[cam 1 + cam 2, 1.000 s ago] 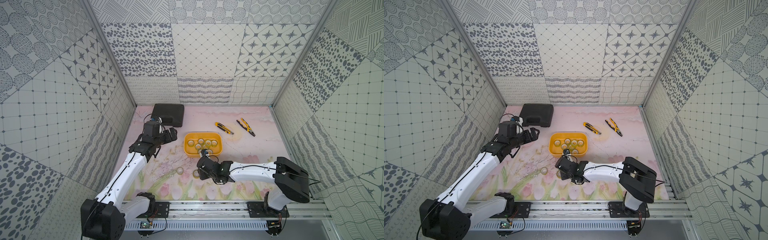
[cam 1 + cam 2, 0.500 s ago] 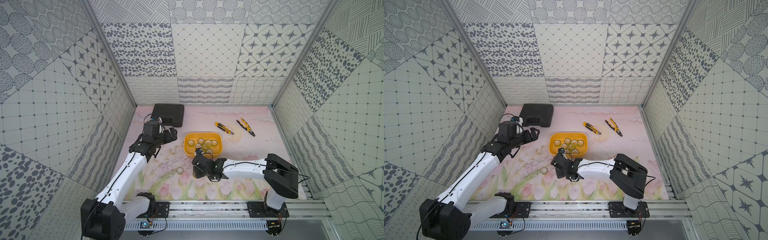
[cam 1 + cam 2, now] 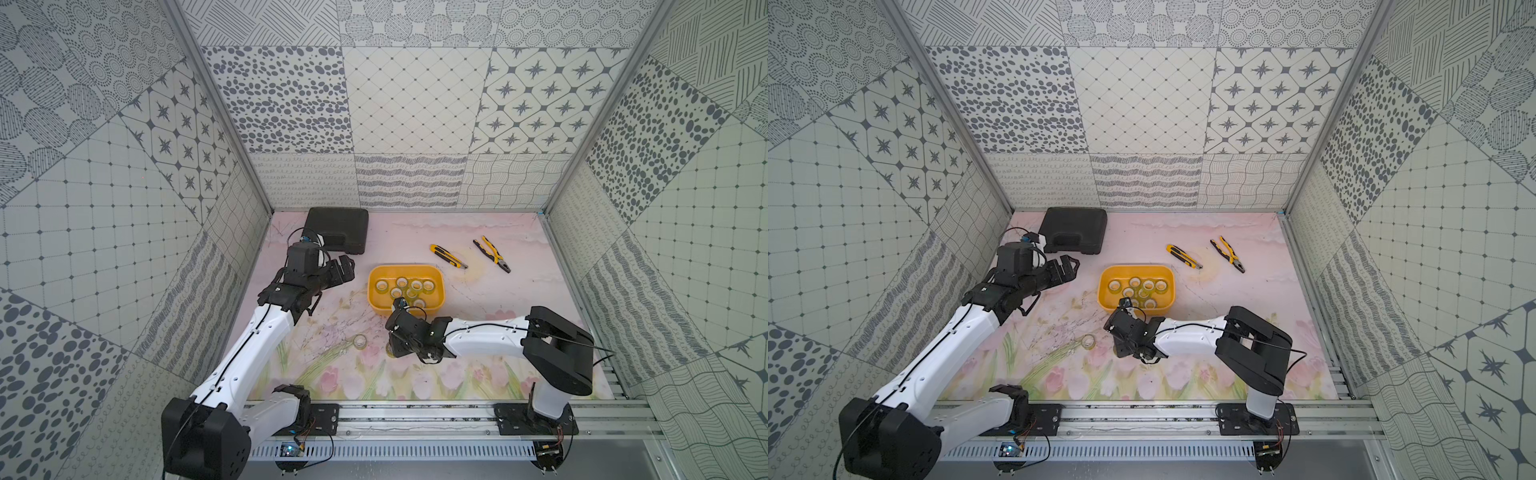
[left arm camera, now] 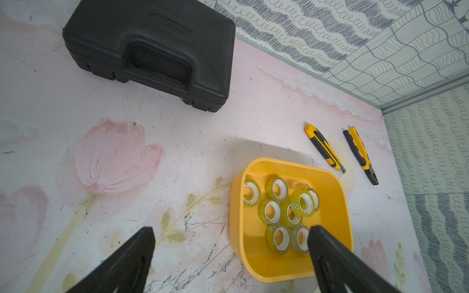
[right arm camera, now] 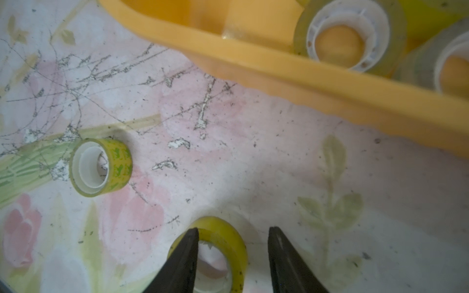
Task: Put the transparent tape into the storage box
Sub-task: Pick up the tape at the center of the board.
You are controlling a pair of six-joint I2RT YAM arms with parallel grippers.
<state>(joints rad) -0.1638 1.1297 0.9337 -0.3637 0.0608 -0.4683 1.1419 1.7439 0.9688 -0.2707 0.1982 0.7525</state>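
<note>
The storage box point(image 3: 405, 268) is a yellow-orange tub in mid-table, seen in both top views point(image 3: 1136, 268). Several rolls of transparent tape point(image 4: 272, 211) lie inside it. Two more rolls lie on the mat in front of it: one by itself point(image 5: 100, 167) point(image 3: 359, 341), and one point(image 5: 223, 238) under my right gripper point(image 5: 233, 229). That gripper is open: one finger stands over the roll's hollow core, the other outside its wall with a gap. My left gripper point(image 4: 230, 232) hovers open and empty left of the box point(image 3: 344, 271).
A black plastic case point(image 3: 338, 228) sits at the back left, just behind my left wrist. A yellow utility knife point(image 3: 448, 255) and yellow-handled pliers point(image 3: 492, 255) lie behind and right of the box. Patterned walls close in three sides.
My right arm has swung a little to the left and settled over the nearer loose roll, with its jaws narrowing slightly. The left arm and the other roll have not moved.
</note>
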